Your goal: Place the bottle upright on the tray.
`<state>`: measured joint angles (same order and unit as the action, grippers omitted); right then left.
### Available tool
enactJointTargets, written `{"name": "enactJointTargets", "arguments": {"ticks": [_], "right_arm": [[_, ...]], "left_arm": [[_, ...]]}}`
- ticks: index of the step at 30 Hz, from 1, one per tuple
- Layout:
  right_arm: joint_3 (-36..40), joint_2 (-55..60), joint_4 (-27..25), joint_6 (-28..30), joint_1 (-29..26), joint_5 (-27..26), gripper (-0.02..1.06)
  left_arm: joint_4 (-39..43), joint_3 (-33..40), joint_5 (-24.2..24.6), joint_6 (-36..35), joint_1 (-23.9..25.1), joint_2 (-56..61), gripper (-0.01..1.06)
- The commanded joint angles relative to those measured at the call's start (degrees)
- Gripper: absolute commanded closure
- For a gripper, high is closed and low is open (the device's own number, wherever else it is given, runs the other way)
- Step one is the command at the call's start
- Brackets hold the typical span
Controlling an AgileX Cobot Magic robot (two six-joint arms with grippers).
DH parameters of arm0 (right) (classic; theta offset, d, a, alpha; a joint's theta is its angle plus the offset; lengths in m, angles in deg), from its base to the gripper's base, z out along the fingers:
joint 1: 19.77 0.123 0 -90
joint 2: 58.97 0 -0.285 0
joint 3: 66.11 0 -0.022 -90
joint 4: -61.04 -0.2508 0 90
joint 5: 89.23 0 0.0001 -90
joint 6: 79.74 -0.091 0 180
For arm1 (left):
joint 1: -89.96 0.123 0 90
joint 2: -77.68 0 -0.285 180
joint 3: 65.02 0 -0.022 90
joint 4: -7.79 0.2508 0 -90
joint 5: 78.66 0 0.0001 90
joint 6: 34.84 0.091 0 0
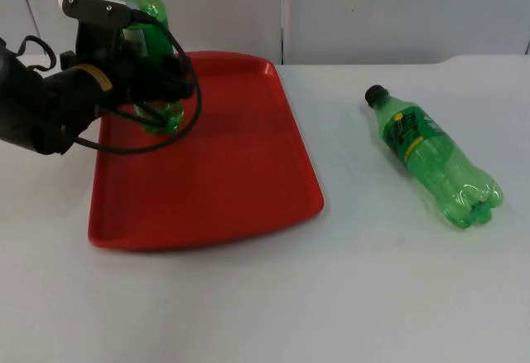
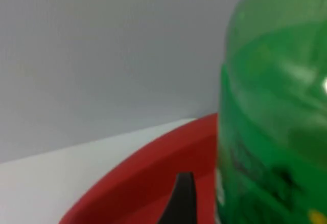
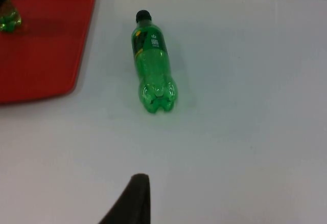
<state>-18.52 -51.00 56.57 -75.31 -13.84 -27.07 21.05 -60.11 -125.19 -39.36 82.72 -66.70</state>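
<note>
A green plastic bottle stands upright at the back left of the red tray. My left gripper sits around its lower body. In the left wrist view a strip of tray shows between one fingertip and the bottle, so the gripper is open. A second green bottle with a black cap lies on its side on the white table, right of the tray, and also appears as the lying bottle ahead of my right gripper, which waits above the table.
The grey partition wall rises right behind the tray. White table top stretches in front of the tray and around the lying bottle. The tray's raised rim is left of the lying bottle.
</note>
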Motion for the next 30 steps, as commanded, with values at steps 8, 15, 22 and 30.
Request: {"name": "enactJointTargets", "arguments": {"ticks": [8,15,22,30], "right_arm": [[0.0,-0.2,-0.1,0.0,-0.1,-0.4,0.00],[0.0,-0.2,-0.1,0.0,-0.1,-0.4,0.00],[0.0,-0.2,-0.1,0.0,-0.1,-0.4,0.00],[0.0,-0.2,-0.1,0.0,-0.1,-0.4,0.00]], "left_arm": [[1.1,4.7,-0.1,-2.5,-0.1,2.6,0.32],[1.7,11.0,-0.1,-4.6,-0.1,5.2,0.32],[1.7,15.8,-0.4,-4.7,-0.1,8.1,0.32],[1.7,23.9,0.0,-6.9,-0.1,14.7,0.32]]}}
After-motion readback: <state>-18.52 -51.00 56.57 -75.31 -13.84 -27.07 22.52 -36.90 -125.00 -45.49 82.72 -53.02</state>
